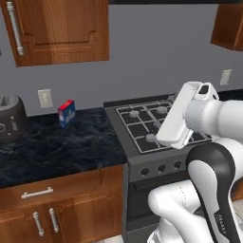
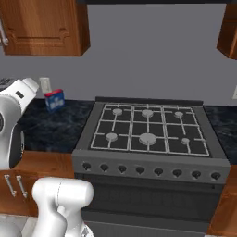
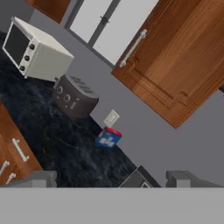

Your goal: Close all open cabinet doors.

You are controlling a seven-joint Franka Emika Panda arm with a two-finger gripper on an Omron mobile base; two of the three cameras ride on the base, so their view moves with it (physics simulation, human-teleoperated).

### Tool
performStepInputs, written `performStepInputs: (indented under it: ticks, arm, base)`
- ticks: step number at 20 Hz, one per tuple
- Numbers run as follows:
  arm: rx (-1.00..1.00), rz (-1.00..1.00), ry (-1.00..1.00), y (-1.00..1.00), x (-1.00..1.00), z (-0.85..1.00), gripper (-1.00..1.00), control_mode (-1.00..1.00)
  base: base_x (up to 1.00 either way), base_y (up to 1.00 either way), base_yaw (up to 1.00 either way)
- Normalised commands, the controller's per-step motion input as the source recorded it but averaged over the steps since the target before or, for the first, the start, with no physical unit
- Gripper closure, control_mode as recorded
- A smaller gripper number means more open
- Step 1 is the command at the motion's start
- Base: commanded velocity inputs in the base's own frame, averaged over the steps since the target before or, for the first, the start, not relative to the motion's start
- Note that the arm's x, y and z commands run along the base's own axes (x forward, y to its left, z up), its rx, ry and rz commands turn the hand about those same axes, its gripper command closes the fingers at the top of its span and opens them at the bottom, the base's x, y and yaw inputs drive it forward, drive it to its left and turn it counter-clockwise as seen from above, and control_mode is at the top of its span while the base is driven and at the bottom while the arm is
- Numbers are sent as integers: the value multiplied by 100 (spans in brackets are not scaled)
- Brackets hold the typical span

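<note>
Presently, item one: cabinet door [image 3: 175,65], reddish-brown raised panel, upper wall unit, mounted above the dark worktop [image 3: 65,144] to the left of the stove [image 2: 148,134]. Its bar handle [image 3: 131,48], brushed silver, sits low on the door along the edge farthest from the stove; in the left base view the same door [image 1: 61,31] hangs at upper left with the handle [image 1: 14,28] vertical. Whether it stands ajar or flush cannot be told.

Item two: end effector [image 3: 111,179], fingers spread wide, holding nothing; both tips [image 3: 39,178] rise at the bottom of the hand view, aimed toward the worktop and wall.

Relation: the door lies above and to the left of the end effector, well apart, long axis upright. Judged: any push needs the hand raised and carried leftward first.

Adjacent stock: blue-and-red box [image 3: 108,138], wall outlet [image 3: 111,118], dark rounded appliance [image 3: 74,96], cream toaster oven [image 3: 35,50], all left of the stove.
</note>
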Motion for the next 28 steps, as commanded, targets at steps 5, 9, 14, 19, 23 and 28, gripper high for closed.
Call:
performStepInputs:
  ticks: [5, 9, 14, 19, 23, 28]
  arm:
    - [0, 0, 0, 0, 0, 0, -100, 100]
    - [0, 0, 0, 0, 0, 0, -100, 100]
    - [0, 0, 0, 0, 0, 0, -100, 100]
    - [0, 0, 0, 0, 0, 0, -100, 100]
    - [0, 0, 0, 0, 0, 0, -100, 100]
    - [0, 0, 0, 0, 0, 0, -100, 100]
  base:
    - [0, -78, 0]
    - [0, -78, 0]
    - [0, -74, 0]
    - [0, -67, 0]
    - [8, -55, -4]
    - [17, -54, -5]
